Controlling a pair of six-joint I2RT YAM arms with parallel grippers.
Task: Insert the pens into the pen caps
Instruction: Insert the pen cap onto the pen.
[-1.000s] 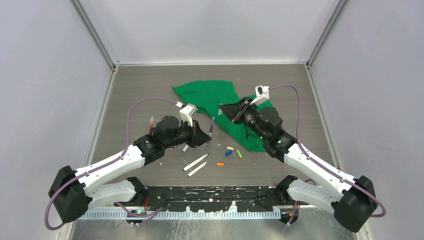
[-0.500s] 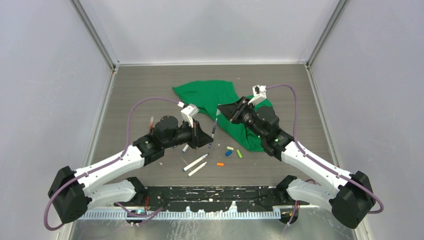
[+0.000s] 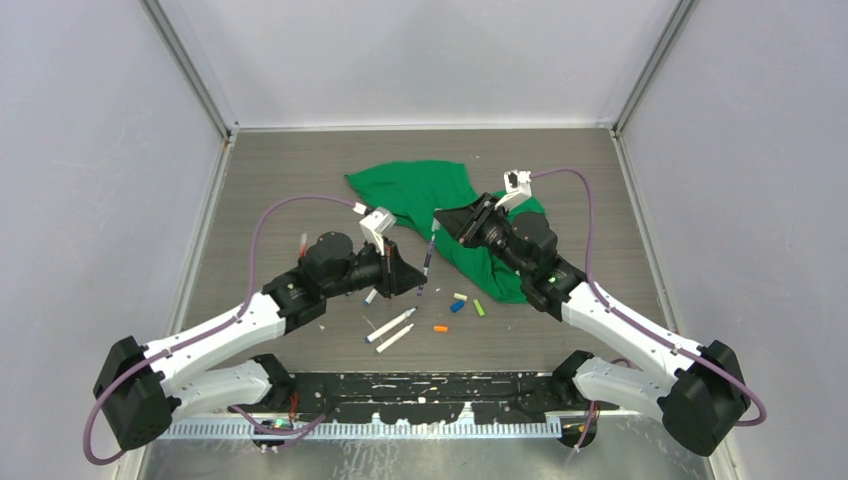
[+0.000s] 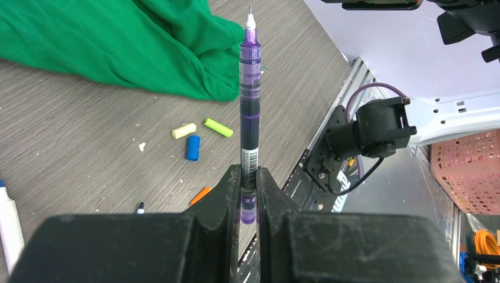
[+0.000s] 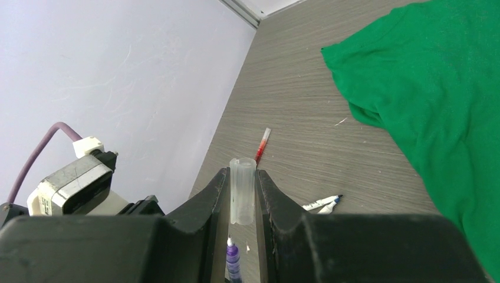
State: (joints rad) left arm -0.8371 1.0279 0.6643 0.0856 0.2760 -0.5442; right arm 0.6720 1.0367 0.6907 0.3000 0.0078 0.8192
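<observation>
Purple pen (image 4: 249, 106): item in hand. Clamped near its tail between the fingers (image 4: 227, 197) of the left gripper (image 4: 249, 177). In the left wrist view the barrel stands straight up, with the bare nib at 12 o'clock, clear of the table (image 3: 300, 170)

Clear cap (image 5: 242, 191): pinched by its sides between the fingers (image 5: 212, 200) of the right gripper (image 5: 242, 177). In the right wrist view the pen's nib shows just below it at 6 o'clock, near but apart and slightly left of the cap's axis. Whether the cap's mouth faces the nib cannot be made out

Step, as judged: bringing nib to cap mouth; not yet entered

Handling notes:
- bring the two axes into line before closing the gap, which looks to need only a small sideways correction
- advance slowly along the barrel's own line
- keep both grips firm, since the long barrel beyond the fingers could pivot under an off-centre push
- the fine nib may bend if it meets the rim
- press until the cap seats

Loose on the table, placed from the held pen in the top view:
- yellow cap (image 4: 183, 130), green cap (image 4: 218, 127), blue cap (image 4: 192, 147) and orange cap (image 4: 200, 195), grouped at 5 o'clock
- two white pens (image 3: 390, 326), side by side at 7 o'clock
- red pen (image 3: 302, 245), at 9 o'clock, beyond the left gripper
- green cloth (image 3: 420, 190), spread from 12 to 3 o'clock, partly under the right arm
</observation>
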